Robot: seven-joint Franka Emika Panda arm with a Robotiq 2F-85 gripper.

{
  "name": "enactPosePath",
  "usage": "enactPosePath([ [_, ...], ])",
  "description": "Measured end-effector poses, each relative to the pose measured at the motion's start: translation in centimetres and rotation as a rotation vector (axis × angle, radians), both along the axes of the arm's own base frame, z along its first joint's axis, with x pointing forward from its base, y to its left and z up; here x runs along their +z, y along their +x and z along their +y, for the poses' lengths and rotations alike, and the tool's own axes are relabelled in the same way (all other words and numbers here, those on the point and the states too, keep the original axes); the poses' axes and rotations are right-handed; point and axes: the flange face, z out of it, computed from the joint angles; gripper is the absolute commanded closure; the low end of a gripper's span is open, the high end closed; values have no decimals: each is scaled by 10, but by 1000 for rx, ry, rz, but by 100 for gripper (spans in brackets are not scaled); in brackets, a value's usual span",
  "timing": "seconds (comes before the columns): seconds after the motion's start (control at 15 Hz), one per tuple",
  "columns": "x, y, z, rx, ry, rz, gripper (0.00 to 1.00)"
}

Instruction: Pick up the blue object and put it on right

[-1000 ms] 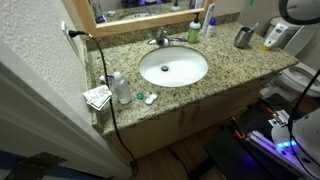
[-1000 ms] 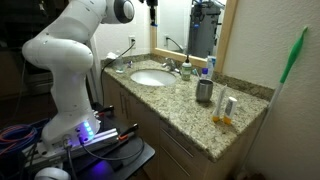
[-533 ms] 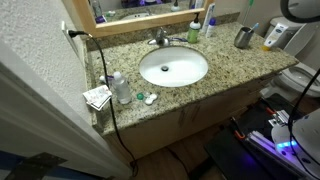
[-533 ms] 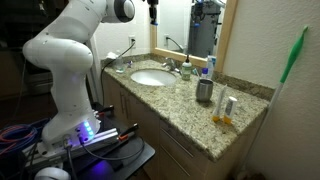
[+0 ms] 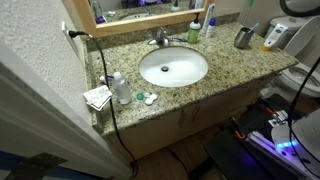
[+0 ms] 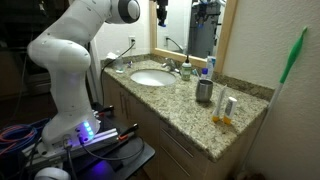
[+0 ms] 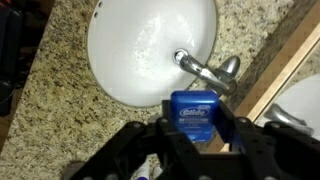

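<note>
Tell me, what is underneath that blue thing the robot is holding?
The white sink and faucet lie below the blue object, held in the end effector. The spot directly beneath it is hidden.

Counter (image 5: 230, 72) speckled polished stone, sink basin (image 5: 173, 67) glossy white, ceramic-like, faucet (image 7: 205, 70) shiny chrome metal, cup (image 6: 204, 91) dull brushed metal, bottle (image 5: 121, 88) clear plastic, blue object (image 7: 192, 115) smooth glossy plastic w/ printed label.

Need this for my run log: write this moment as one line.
phase: holding | gripper: shut on blue object | position: above sink, by faucet | placed: not yet
</note>
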Motion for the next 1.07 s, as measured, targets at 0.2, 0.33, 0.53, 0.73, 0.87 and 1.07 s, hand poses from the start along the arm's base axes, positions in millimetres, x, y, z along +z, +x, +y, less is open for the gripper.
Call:
enactPosePath([
  [0.2,3,12,-74,-178,24,-3,81],
  [0.33,4,14,-105,-304,24,0,81],
  [0.53,2,14,-127,-479,-13,9,81],
  [0.73,-8,13,-132,-589,-35,59,56],
  [0.87,-17,15,-131,-580,-17,86,56],
  [1.07,-19,15,-132,-579,-14,93,56],
])
